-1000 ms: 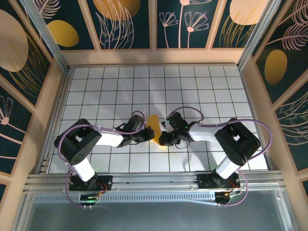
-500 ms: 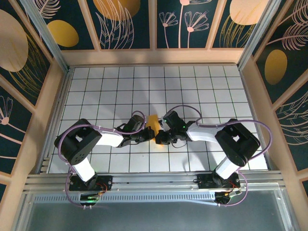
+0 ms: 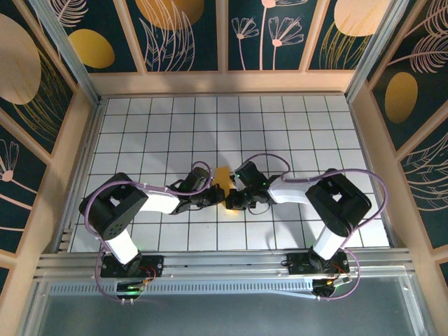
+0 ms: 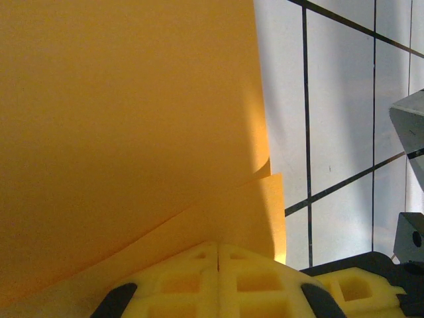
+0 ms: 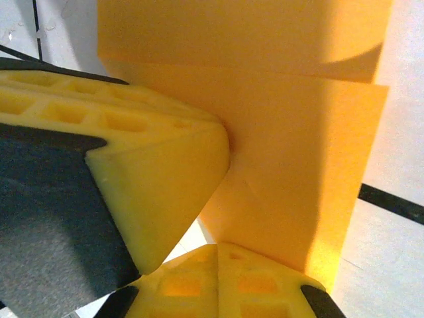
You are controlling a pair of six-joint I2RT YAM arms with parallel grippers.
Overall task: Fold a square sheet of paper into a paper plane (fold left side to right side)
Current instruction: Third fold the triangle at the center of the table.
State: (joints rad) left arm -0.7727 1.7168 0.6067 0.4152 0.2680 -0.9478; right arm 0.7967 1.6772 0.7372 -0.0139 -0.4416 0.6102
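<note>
The right end effector has been drawn in against the left end effector. Both are clenched, seemingly on the paper, which is held folded near the middle of the surface. The fold is thereby narrowed.

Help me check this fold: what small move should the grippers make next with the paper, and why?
Probably press the upper flap flat with the shut right gripper. The paper is doubled over, yet its upper layer arches off the lower one, while the shut left gripper sits at its edge.
</note>
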